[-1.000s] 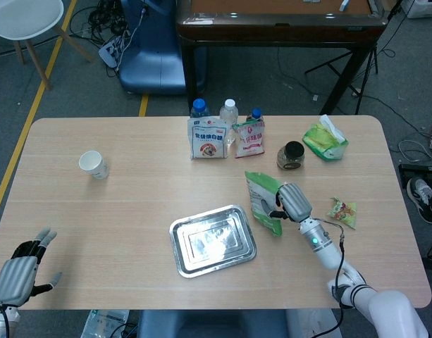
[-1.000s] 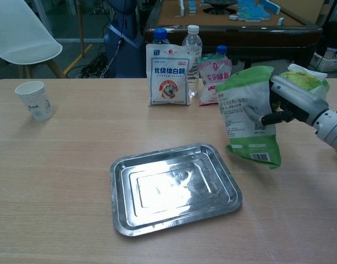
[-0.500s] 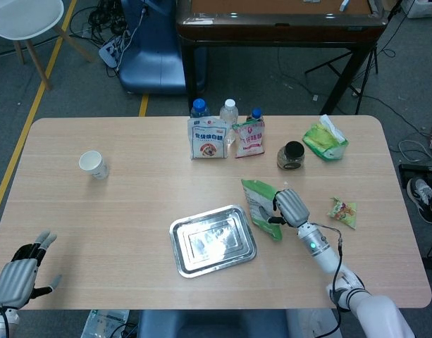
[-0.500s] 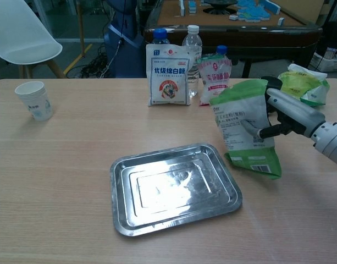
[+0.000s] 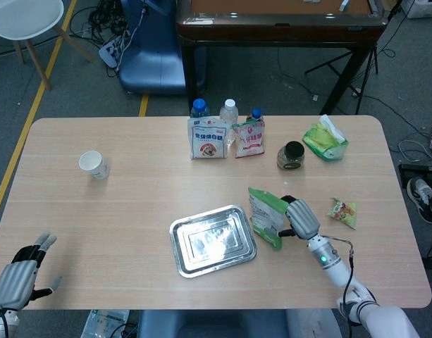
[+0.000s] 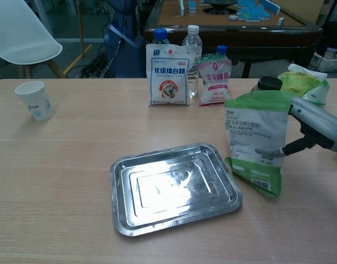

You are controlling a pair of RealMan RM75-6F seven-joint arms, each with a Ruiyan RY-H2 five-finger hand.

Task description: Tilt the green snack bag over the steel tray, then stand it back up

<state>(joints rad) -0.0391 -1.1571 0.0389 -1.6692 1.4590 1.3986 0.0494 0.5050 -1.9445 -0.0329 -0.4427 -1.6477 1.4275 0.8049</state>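
The green snack bag (image 5: 266, 215) (image 6: 256, 140) stands nearly upright just off the right edge of the steel tray (image 5: 213, 240) (image 6: 173, 187), its bottom low over or on the table. My right hand (image 5: 300, 217) (image 6: 316, 129) grips it from the right side, thumb on the printed front and fingers behind. The tray lies flat with nothing in it. My left hand (image 5: 18, 278) rests at the near left table corner, far from everything, fingers apart and holding nothing; the chest view does not show it.
At the back stand a white bag (image 6: 168, 74), three bottles (image 6: 191, 52), a pink bag (image 6: 214, 80) and a dark-lidded jar (image 5: 292, 155). A green packet (image 5: 325, 141) and a small snack packet (image 5: 342, 211) lie right. A paper cup (image 6: 35, 100) stands left.
My right hand has drawn the green bag nearer to me and slightly right, and the bag now stands straighter beside the tray. The left hand has barely shifted.
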